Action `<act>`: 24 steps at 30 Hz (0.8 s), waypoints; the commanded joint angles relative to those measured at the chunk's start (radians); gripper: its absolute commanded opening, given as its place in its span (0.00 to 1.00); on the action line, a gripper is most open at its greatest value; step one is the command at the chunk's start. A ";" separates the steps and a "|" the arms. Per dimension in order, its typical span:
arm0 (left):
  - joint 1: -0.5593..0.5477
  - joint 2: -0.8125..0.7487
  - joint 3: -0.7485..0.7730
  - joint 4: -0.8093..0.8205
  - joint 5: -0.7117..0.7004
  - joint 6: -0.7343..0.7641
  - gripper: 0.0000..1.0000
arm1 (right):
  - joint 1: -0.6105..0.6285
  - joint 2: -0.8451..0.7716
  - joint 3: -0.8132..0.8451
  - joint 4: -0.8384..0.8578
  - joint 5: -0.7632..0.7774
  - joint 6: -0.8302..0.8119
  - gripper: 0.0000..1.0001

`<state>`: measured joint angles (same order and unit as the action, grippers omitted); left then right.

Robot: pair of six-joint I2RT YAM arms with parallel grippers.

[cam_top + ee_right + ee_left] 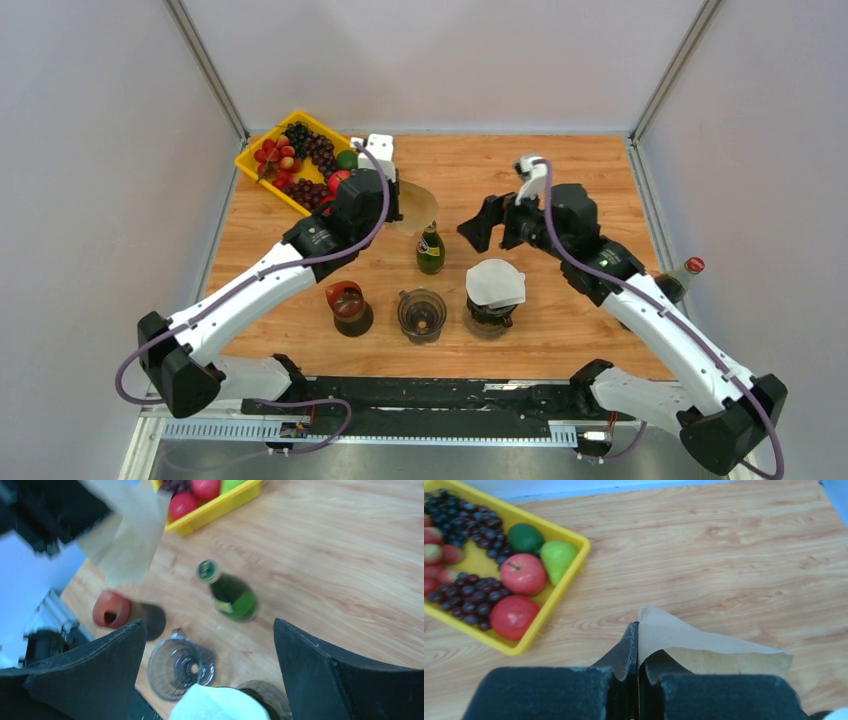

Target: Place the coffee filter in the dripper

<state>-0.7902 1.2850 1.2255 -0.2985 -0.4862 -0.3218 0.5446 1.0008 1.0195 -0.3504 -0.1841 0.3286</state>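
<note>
Filter carrying is the step in hand: the left gripper (638, 640) has its jaws pinched tight on one edge of the brown paper filter (709, 652). The filter hangs in the air over the table (560, 170), near the yellow tray (555, 592) of fruit and just behind the green bottle (430, 250). The paper is partly opened into a cone (its mouth gapes a little in the left wrist view), and it has not yet reached any vessel. The right gripper (488, 225) hangs on the other side of the bottle with its jaws spread wide, holding nothing. Toward the near edge stands a row of three vessels. The glass dripper (422, 313) sits empty between a red-topped pot (347, 305) and a dark vessel already capped with a white filter (495, 283), so I judge the glass one to be the target. The next move calls for bringing the filter toward the near edge, past the bottle without knocking it. The point of the cone then has to turn downward over the glass rim before the jaws let go. Because the paper is light and held by one edge only, it may land crooked. The free right gripper looks well placed to steady it or press it in, should that be needed.
</note>
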 commanded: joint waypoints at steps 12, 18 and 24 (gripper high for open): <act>0.387 -0.296 -0.205 -0.147 -0.176 -0.218 0.00 | 0.572 0.420 0.197 -0.189 0.290 -0.322 0.85; 0.453 -0.351 -0.261 -0.150 -0.142 -0.218 0.00 | 0.667 0.516 0.223 -0.235 0.227 -0.372 0.80; 0.472 -0.367 -0.281 -0.145 -0.108 -0.218 0.00 | 0.731 0.591 0.197 -0.263 0.294 -0.359 0.74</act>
<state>-0.3317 0.9401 0.9535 -0.4530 -0.6231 -0.5247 1.2514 1.5555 1.2060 -0.5915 0.0677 -0.0151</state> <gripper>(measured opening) 0.007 0.761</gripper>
